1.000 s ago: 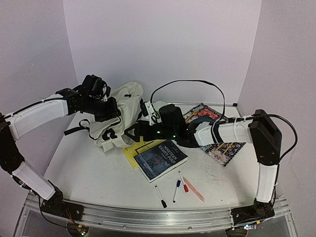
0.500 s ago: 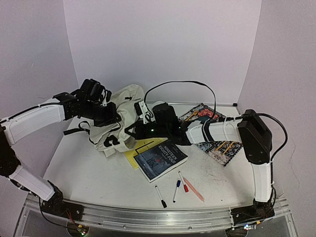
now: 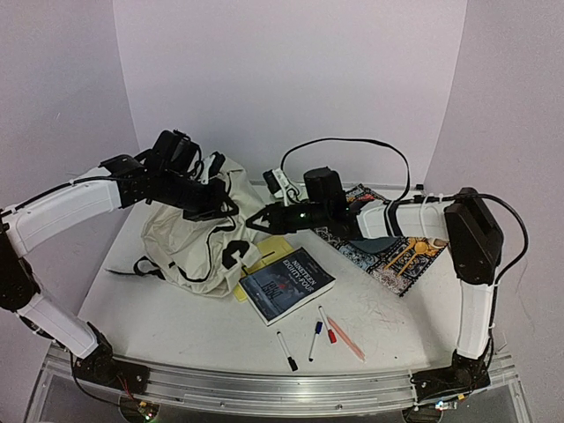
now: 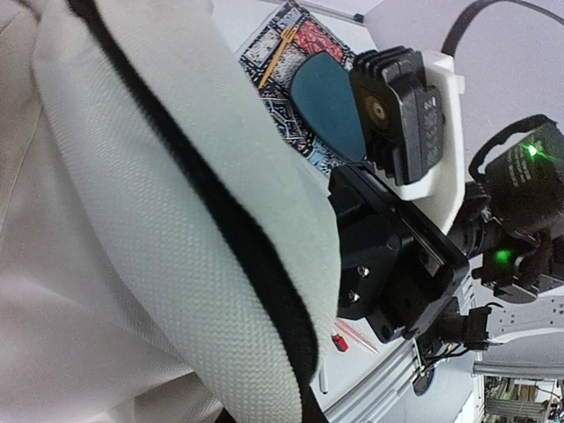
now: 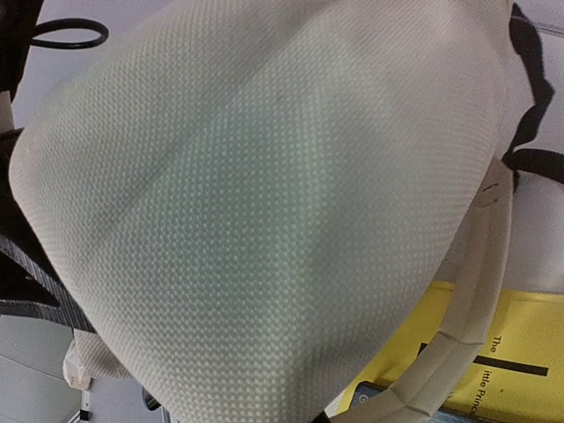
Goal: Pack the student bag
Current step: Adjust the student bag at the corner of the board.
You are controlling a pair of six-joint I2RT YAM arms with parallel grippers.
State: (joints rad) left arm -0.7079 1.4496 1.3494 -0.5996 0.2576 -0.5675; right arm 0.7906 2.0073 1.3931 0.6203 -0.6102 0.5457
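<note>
Left pincer (image 3: 215,209) and right pincer (image 3: 254,223) clamped shut on bag (image 3: 179,243); I fear thin fabric slipping free, collapsing beside book (image 3: 287,284).

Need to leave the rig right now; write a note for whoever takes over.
Grippers: left gripper shut on the student bag at its top edge; right gripper shut on its fabric beside it.
Bag lies left of centre on the table; its inside is hidden.
Done: bag gripped, nothing visibly packed.
Left: Nineteen Eighty-Four book, yellow Little Prince book, patterned mat, three markers, pink pen, all outside it.
</note>
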